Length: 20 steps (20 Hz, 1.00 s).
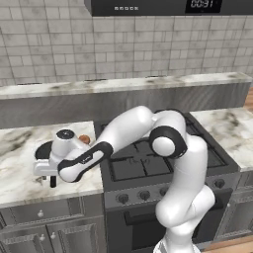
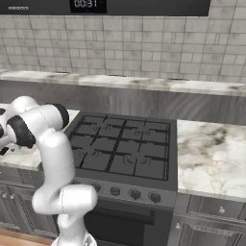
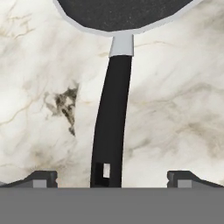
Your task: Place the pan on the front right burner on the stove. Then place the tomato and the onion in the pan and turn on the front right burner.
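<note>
The black pan point(image 3: 124, 11) lies on the marble counter, its long handle point(image 3: 111, 127) running down the hand view between my two finger tips. My gripper point(image 3: 112, 179) is open, its tips wide on either side of the handle's end and apart from it. From the left base view, the gripper point(image 1: 53, 181) hangs low over the counter left of the stove point(image 1: 138, 165), with the pan point(image 1: 43, 148) partly hidden behind the hand. A reddish-brown onion point(image 1: 85, 139) sits just behind the wrist. The front right burner point(image 2: 146, 166) is bare. The tomato is hidden.
A row of round knobs point(image 2: 134, 194) lines the stove's front. Marble counter point(image 2: 211, 153) runs on to the right of the stove, with a raised ledge point(image 1: 123, 86) and tiled wall behind. My white arm crosses above the stove's left burners.
</note>
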{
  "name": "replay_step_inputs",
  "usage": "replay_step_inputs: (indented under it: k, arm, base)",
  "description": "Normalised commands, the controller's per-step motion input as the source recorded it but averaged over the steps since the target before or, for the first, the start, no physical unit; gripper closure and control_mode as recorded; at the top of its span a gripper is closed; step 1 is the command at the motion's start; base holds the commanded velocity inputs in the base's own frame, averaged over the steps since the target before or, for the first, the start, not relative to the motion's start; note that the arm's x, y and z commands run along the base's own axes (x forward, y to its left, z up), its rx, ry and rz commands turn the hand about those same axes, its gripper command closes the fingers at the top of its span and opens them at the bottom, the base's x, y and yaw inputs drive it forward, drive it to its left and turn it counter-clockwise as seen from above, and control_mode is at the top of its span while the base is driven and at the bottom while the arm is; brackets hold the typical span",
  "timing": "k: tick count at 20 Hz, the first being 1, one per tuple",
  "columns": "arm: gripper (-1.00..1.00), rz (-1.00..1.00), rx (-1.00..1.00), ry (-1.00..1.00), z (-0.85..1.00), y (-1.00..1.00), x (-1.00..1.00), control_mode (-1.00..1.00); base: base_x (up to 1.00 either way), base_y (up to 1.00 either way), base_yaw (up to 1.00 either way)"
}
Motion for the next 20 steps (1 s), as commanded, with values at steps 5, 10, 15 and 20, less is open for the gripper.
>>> replay_step_inputs:
  k: [5,10,15,20]
  arm:
    - [-1.0,0.0,0.0,0.0,-0.02,0.05,0.0,-1.0]
    - [-1.0,0.0,0.0,0.0,-0.08,0.0,0.0,-1.0]
    - [-1.0,0.0,0.0,0.0,-0.11,0.0,0.0,-1.0]
    - [-1.0,0.0,0.0,0.0,-0.08,0.01,0.04,-1.0]
  base:
    - [0.0,0.0,0.0]
    - [0.0,0.0,0.0]
    - [0.0,0.0,0.0]
    - [0.0,0.0,0.0]
